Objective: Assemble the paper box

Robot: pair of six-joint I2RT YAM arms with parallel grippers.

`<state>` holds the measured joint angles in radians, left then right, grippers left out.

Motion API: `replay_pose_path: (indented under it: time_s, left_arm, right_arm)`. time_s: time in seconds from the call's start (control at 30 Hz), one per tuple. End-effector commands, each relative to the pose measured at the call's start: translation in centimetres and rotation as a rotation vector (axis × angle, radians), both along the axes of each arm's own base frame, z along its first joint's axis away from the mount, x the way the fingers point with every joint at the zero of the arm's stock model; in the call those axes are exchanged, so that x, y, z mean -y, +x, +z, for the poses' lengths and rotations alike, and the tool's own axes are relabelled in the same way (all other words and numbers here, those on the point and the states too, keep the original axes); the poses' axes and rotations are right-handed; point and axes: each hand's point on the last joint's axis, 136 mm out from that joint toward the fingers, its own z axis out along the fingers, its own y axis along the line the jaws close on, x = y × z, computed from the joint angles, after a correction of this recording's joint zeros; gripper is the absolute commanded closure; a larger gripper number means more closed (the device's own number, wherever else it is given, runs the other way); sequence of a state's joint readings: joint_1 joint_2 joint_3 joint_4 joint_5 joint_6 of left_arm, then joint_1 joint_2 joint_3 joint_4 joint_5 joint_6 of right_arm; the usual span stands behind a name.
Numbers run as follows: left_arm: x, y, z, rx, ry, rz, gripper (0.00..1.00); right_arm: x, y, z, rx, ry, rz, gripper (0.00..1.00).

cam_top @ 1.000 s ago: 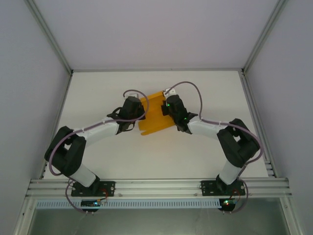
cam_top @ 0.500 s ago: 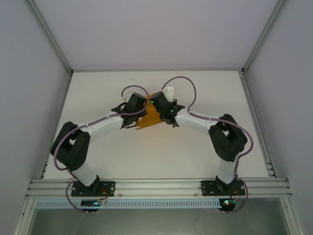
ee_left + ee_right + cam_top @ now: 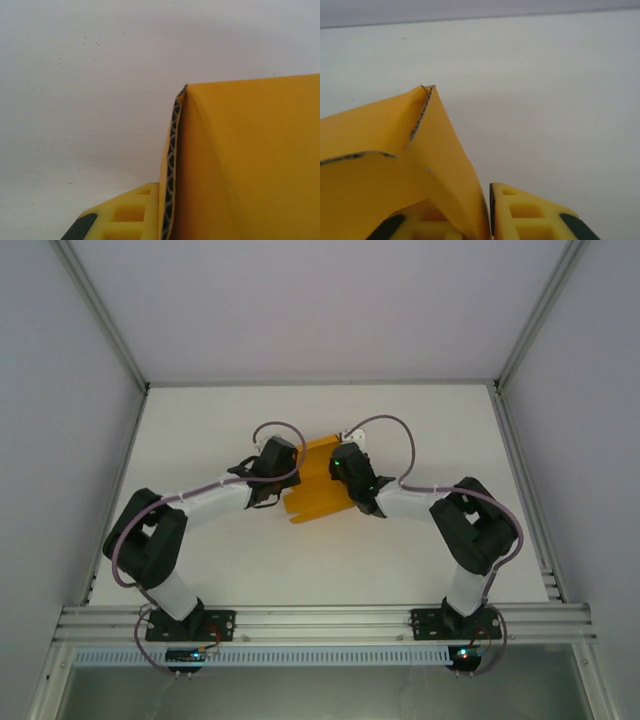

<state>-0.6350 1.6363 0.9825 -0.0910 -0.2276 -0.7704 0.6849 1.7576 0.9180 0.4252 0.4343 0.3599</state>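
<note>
The paper box (image 3: 318, 488) is an orange-yellow creased card sheet held up over the table's middle between both arms. My left gripper (image 3: 284, 472) is shut on its left edge. In the left wrist view a yellow finger (image 3: 125, 216) presses against the corrugated edge of the paper box (image 3: 250, 160). My right gripper (image 3: 340, 472) holds the right side. In the right wrist view a folded flap of the paper box (image 3: 380, 175) runs down between the fingers, and the right finger (image 3: 530, 212) lies close against it.
The white table (image 3: 420, 430) is walled by grey panels and an aluminium frame (image 3: 320, 620) along the near edge. A small white piece (image 3: 354, 436) lies just behind the right wrist. Cables loop over both wrists.
The arms drew together and bunched the card up half a second ago. Now they stand slightly apart again and the sheet spreads wider and lower. The right jaws have eased a little.
</note>
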Motion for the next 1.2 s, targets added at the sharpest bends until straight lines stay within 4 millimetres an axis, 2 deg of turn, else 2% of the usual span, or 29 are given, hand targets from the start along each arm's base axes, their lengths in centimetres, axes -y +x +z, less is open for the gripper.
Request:
replay_pose_path:
  time_s: [0.0, 0.13, 0.2, 0.3, 0.33, 0.47, 0.53, 0.6, 0.67, 0.73, 0.8, 0.83, 0.93, 1.0, 1.17]
  left_arm:
    - [-2.4, 1.1, 1.4, 0.04, 0.02, 0.065, 1.0]
    - [-1.9, 1.4, 2.5, 0.066, 0.029, 0.019, 1.0]
    - [-1.7, 1.5, 3.1, 0.08, 0.037, -0.005, 1.0]
    - [-1.6, 1.6, 4.0, 0.097, 0.06, -0.044, 1.0]
    - [-1.5, 1.7, 4.5, 0.106, 0.069, -0.061, 1.0]
    - [-1.0, 1.9, 5.9, 0.146, 0.133, -0.207, 1.0]
    - [-0.6, 1.6, 6.8, 0.162, 0.206, -0.361, 1.0]
    - [-0.3, 0.8, 7.7, 0.17, 0.294, -0.512, 1.0]
    - [0.6, -1.0, 8.2, 0.169, 0.336, -0.704, 1.0]
    - [2.0, -3.8, 8.0, 0.171, 0.356, -0.94, 1.0]
    - [2.8, -6.6, 7.2, 0.163, 0.402, -1.132, 1.0]
    - [3.0, -7.4, 6.8, 0.161, 0.447, -1.183, 1.0]
    - [2.5, -8.6, 5.4, 0.128, 0.585, -1.272, 1.0]
    - [2.3, -8.6, 4.5, 0.103, 0.642, -1.295, 1.0]
    - [3.3, -9.0, 2.2, -0.021, 0.676, -1.36, 1.0]
  right_arm:
    - [0.3, 0.8, 4.5, 0.207, -0.011, 0.116, 0.7]
    - [-2.4, -2.6, 5.2, 0.21, 0.06, 0.359, 0.41]
    - [-2.8, -3.8, 6.1, 0.22, 0.088, 0.414, 0.31]
    - [-2.6, -5.3, 8.0, 0.237, 0.111, 0.456, 0.06]
    - [-2.4, -5.8, 8.8, 0.249, 0.114, 0.458, 0.01]
    - [-0.7, -7.9, 11.8, 0.295, 0.131, 0.446, 0.01]
    - [1.1, -8.8, 13.2, 0.302, 0.152, 0.388, 0.01]
    - [3.7, -9.5, 13.7, 0.27, 0.154, 0.299, 0.01]
    - [6.2, -10.2, 13.4, 0.208, 0.133, 0.219, 0.01]
    - [8.4, -11.3, 12.9, 0.142, 0.111, 0.157, 0.01]
    - [10.6, -12.4, 12.5, 0.087, 0.11, 0.086, 0.01]
    - [11.7, -12.8, 12.2, 0.066, 0.112, 0.046, 0.01]
    - [14.1, -14.2, 11.0, -0.01, 0.118, -0.019, 0.01]
    - [15.3, -15.0, 10.2, -0.062, 0.121, -0.05, 0.01]
    - [16.9, -15.7, 8.6, -0.142, 0.119, -0.106, 0.01]
